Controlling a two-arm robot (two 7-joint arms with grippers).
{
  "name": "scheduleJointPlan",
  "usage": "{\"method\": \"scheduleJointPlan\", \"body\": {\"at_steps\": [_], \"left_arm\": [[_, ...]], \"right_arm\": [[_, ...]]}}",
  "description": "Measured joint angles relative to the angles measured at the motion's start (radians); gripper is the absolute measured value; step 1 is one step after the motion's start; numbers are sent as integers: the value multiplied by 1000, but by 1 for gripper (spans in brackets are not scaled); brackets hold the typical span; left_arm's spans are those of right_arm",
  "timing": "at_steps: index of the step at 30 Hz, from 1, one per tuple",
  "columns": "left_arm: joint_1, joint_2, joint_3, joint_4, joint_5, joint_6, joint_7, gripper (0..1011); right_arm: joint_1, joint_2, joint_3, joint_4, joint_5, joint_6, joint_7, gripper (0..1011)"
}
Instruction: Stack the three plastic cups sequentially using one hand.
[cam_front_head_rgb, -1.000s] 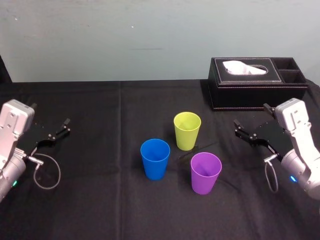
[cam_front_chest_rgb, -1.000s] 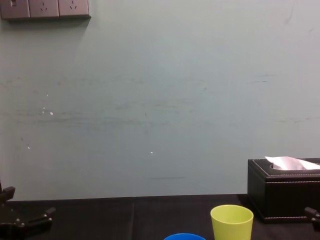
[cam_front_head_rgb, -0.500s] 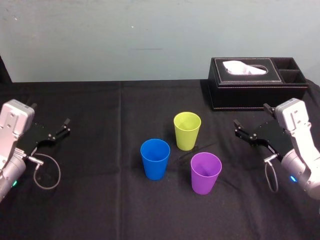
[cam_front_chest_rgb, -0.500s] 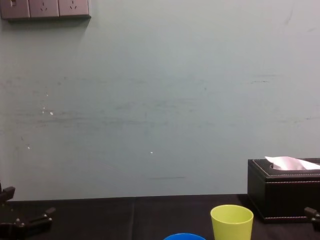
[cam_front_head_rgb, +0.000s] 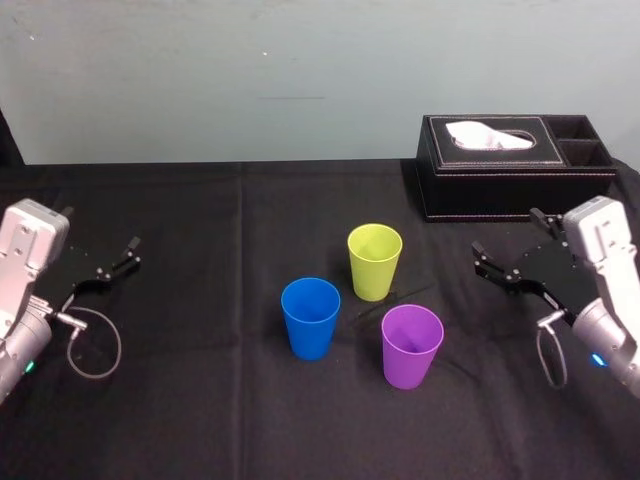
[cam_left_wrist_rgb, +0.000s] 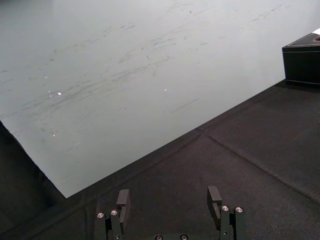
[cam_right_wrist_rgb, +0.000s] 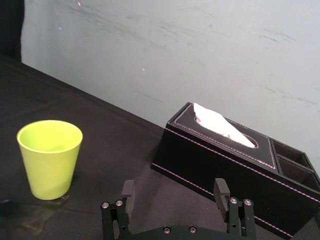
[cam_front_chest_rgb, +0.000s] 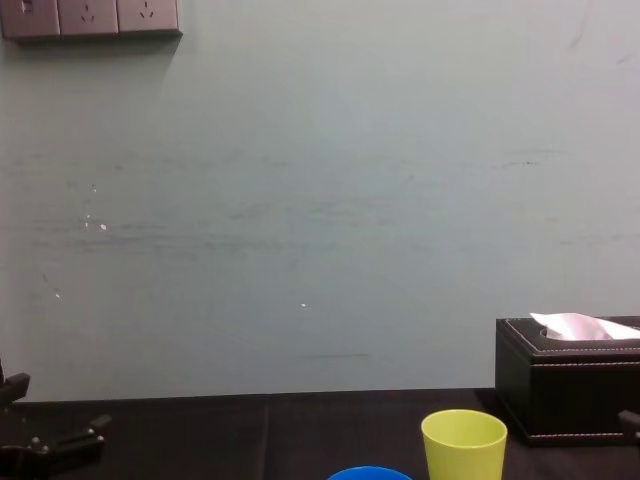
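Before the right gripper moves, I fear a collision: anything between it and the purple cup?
Nothing visible: bare cloth lies between the open right gripper and the purple cup. The tissue box sits farther back, off that line.

Soft, even light from above: thin shadow under grey wall sockets (cam_front_chest_rgb: 90, 18), upper left. Uniformly lit pale grey-green wall (cam_front_chest_rgb: 320, 200). Shadows vanish on matte black tablecloth (cam_front_head_rgb: 200, 400); faint sheen ctr frame btwn yellow-green plastic cup (cam_front_head_rgb: 374, 261) & purple plastic cup (cam_front_head_rgb: 411, 346).
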Motion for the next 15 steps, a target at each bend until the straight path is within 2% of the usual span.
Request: {"method": "scheduleJointPlan", "body": {"at_steps": [5, 15], "left_arm": [[0, 0, 0, 0, 0, 0, 0, 1010], [0, 0, 0, 0, 0, 0, 0, 1010]], "right_arm": [[-30, 27, 30, -47, 32, 5, 41, 1000], [-124, 120, 111, -180, 114, 17, 154, 1000]]}}
